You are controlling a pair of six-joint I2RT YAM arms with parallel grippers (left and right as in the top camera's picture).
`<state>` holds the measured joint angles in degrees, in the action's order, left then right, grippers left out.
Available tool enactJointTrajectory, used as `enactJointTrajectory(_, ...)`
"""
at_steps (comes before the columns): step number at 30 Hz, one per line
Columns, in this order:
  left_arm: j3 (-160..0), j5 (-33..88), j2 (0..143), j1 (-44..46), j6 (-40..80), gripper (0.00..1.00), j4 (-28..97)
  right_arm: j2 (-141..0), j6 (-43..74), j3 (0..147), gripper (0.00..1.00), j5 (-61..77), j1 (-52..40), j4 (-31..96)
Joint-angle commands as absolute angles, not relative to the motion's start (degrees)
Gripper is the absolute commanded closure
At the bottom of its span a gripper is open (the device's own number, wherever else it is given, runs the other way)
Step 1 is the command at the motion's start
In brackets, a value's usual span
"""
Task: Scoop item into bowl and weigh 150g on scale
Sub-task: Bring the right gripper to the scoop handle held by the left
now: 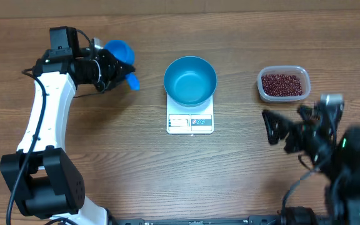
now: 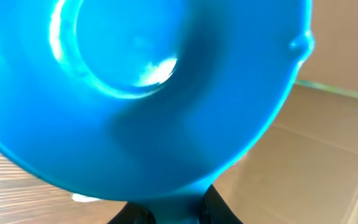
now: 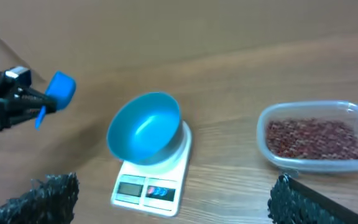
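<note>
Far left, the scoop [image 1: 119, 51] was clamped by its handle in the left gripper [image 1: 116, 72] — best carried level over the empty bowl [image 1: 190, 81] on the scale [image 1: 190, 123] to the beans [image 1: 284, 84] in the tub [image 1: 262, 87]; the right gripper [image 1: 279, 132] was spread wide, empty.

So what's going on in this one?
The left hand grips the blue scoop, off to the left. The blue bowl sits empty on the white scale mid-table. The red-brown beans are in the clear plastic tub at right; the right hand is open and empty near it. No scooping yet.
</note>
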<state>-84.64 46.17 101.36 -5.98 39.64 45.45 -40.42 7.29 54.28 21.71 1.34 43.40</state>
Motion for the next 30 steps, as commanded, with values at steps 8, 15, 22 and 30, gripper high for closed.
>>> enactJointTrajectory(8,-85.78,59.00,99.53,-1.15,52.23,0.82,40.64,-61.69,12.36,64.95,0.22,50.85,-0.58,40.51)
enactJointTrajectory(15,-85.78,59.96,99.53,4.89,61.65,0.80,31.97,-68.97,23.16,64.95,0.26,39.35,-10.79,33.21)
enactJointTrajectory(22,-85.78,57.63,99.53,10.61,68.27,0.80,28.80,-71.29,31.48,64.95,0.28,21.02,-23.07,23.29)
enactJointTrajectory(30,-85.78,57.65,99.53,14.33,73.95,0.80,25.78,-75.18,36.29,64.95,0.33,6.35,-31.35,18.35)
